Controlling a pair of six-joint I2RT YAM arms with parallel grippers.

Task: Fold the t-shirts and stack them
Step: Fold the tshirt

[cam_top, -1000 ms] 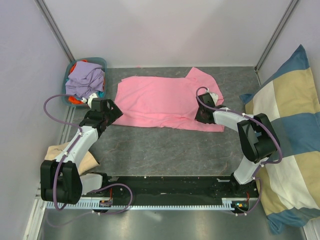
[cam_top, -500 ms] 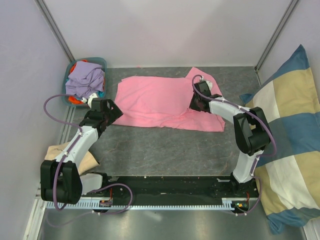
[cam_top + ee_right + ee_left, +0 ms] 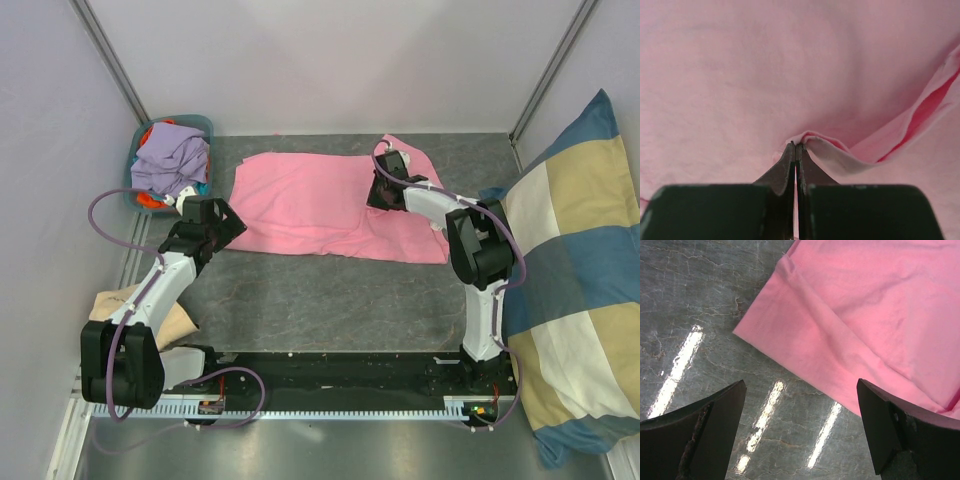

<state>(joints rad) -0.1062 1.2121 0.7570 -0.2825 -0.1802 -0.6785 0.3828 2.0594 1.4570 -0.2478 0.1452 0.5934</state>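
You had the pink t-shirt (image 3: 300, 205) spread flat on the table (image 3: 330, 290). The right gripper (image 3: 796, 147) was clamped on a thin fold of it. The left gripper (image 3: 215, 222) stood wide apart beside its near left corner. The fabric looked soft, light and limp, so grip it at hems or corners.

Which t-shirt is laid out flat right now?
The pink t-shirt, spread across the table, the right gripper pinching a fold of it; the lavender t-shirt and orange t-shirt sit bunched in the basket.
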